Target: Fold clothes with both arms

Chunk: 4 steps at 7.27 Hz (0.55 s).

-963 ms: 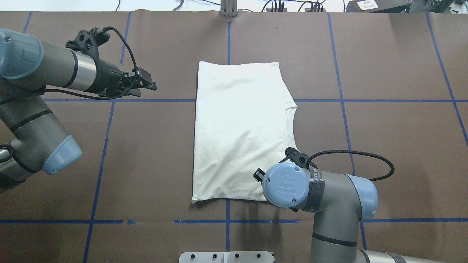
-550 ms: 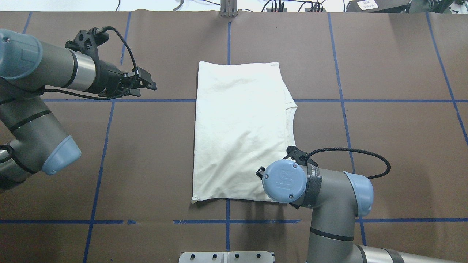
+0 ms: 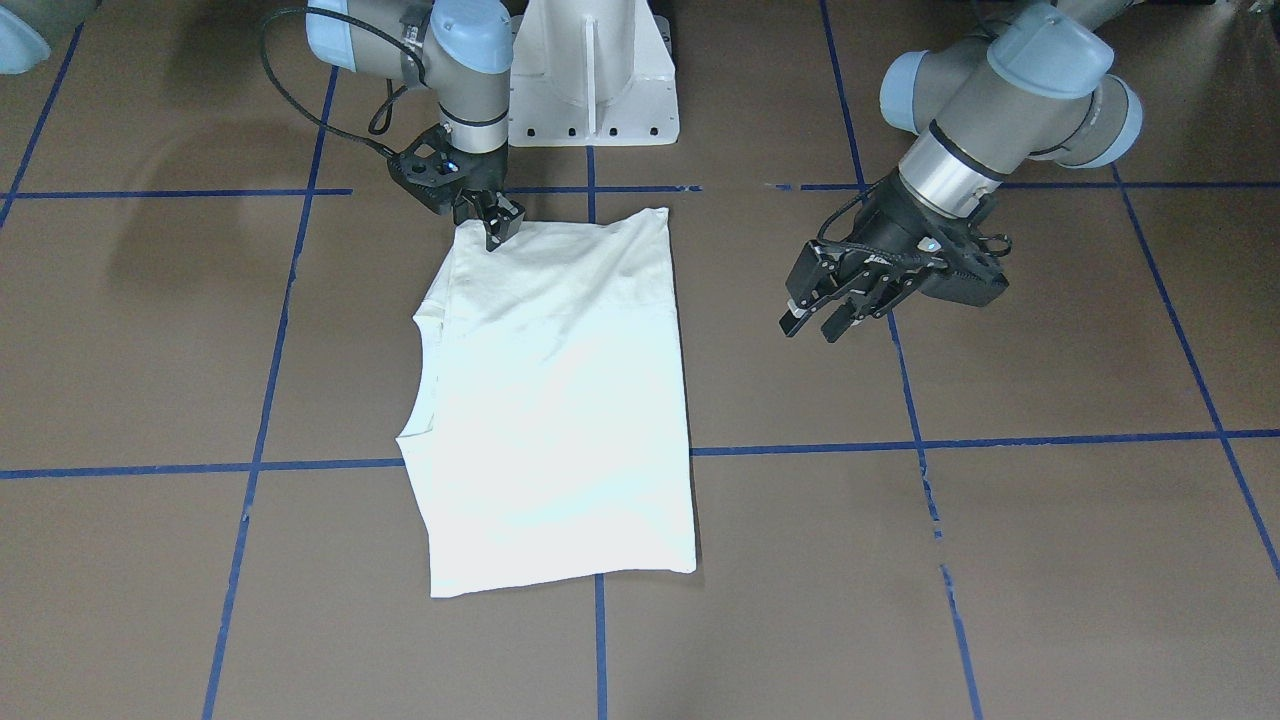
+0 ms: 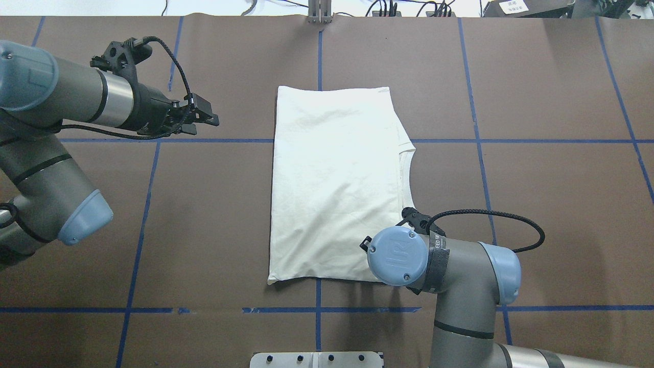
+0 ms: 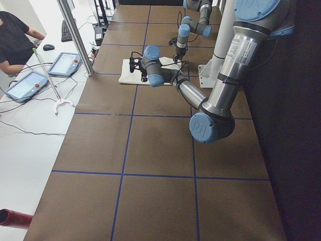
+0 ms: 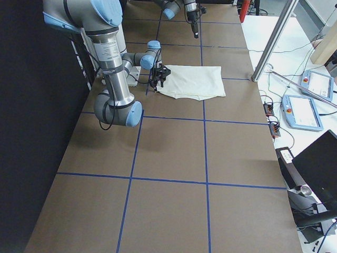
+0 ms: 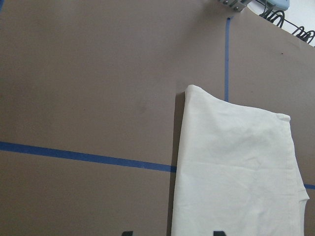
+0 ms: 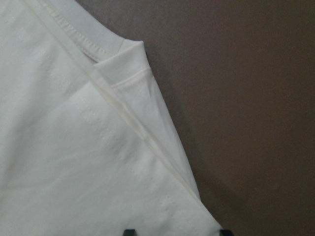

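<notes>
We see the cream T-shirt (image 4: 334, 184) lying flat on the brown counter (image 4: 536, 214), folded into a tall rectangle with its plain side up. The neckline (image 4: 407, 174) curves along the shirt's long edge on the robot's right. The right pincer (image 3: 497, 230) points straight down at the shirt's corner nearest the robot, on that neckline side. From overhead, the wrist's blue cap (image 4: 397, 255) sits over this corner and hides the pincer. In the right wrist view, two black fingertips (image 8: 129, 232) show at the bottom edge, set wide apart, with the shirt's layered seams and a strip of bare counter ahead of them. We therefore read this pincer as spread, though we cannot tell whether its tips touch the cloth. The left pincer (image 3: 812, 325) hangs over bare counter, well apart from the shirt's opposite long edge. It is level with the shirt's far half and tilted toward the shirt, its fingers spread. Blue tape lines (image 4: 204, 140) run up to the shirt and pass beneath it. A white pedestal base (image 3: 590, 80) stands just beyond the shirt's near short edge.
</notes>
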### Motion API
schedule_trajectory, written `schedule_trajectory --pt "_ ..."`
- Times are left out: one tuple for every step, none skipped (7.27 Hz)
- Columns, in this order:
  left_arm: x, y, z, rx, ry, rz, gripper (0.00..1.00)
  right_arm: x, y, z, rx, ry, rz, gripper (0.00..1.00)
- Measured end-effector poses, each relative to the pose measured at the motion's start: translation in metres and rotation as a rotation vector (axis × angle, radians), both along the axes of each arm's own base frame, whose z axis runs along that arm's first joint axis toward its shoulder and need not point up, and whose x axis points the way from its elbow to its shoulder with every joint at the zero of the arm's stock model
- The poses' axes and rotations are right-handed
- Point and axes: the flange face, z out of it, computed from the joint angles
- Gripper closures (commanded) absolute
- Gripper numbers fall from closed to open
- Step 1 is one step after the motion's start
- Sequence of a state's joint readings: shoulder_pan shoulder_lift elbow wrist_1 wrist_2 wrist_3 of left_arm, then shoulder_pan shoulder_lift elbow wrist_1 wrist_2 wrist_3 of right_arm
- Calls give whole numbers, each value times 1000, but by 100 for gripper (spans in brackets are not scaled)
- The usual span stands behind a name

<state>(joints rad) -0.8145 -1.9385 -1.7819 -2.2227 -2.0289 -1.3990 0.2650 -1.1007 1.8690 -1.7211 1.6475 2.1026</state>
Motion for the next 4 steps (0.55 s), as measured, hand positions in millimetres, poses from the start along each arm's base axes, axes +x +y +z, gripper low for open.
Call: schedule_trajectory --pt "-1 0 0 2 -1 -6 38 0 0 1 -1 1 0 41" --pt "-2 0 -1 4 0 -9 38 -1 0 1 -1 2 0 51" --pt "-2 0 -2 5 0 -11 38 -1 0 1 -2 1 2 57" --pt "-3 0 -3 6 1 -12 38 -1 0 0 -3 1 3 59"
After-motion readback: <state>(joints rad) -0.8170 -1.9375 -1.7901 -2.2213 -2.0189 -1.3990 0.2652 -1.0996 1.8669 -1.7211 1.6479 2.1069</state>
